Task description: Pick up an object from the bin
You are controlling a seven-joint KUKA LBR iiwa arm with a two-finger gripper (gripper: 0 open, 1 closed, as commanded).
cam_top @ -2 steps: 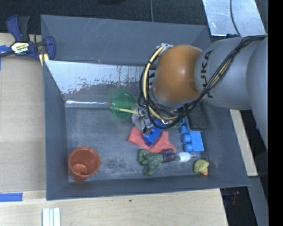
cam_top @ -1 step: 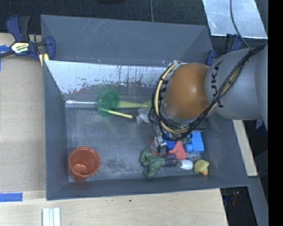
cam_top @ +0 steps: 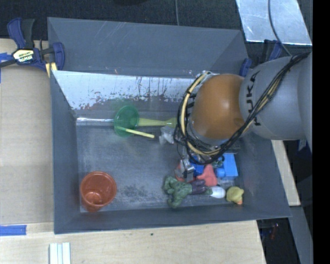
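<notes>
Grey sheet-metal bin [cam_top: 63,147]: sloped walls, flat floor scuffed and dull, with rust-coloured streaks along the far wall.

Contents, left to right. A round orange-red cup [cam_top: 98,189] of glossy plastic stands mouth up in the near left corner, well apart from everything else. A green scoop [cam_top: 125,119] with a round bowl and a pale handle lies against the far wall, and a thin yellow stick [cam_top: 139,132] lies across its lower edge. A small grey-white piece [cam_top: 166,137] lies just beside the handle's end.

A heap sits in the near right corner:
- a knobbly dark green toy [cam_top: 177,190], soft-looking;
- a lumpy red piece [cam_top: 209,176];
- a square-edged blue block [cam_top: 229,166];
- a short purple piece [cam_top: 199,187];
- a small white oval [cam_top: 217,192];
- a rounded yellow lump [cam_top: 235,194].

These touch or overlap one another.

The arm [cam_top: 280,98], smooth grey, enters from the right. Its wrist carries a glossy orange dome cover [cam_top: 217,108] looped with black and yellow cables [cam_top: 186,128]. The hand [cam_top: 187,167] shows below the dome at the heap's far left edge. It cannot be told whether the hand is open or closed, nor whether it grips anything.

The red piece lies just beside the hand on its right. The green toy lies just below it, toward the near wall. Contact between the hand and either one cannot be confirmed.
</notes>
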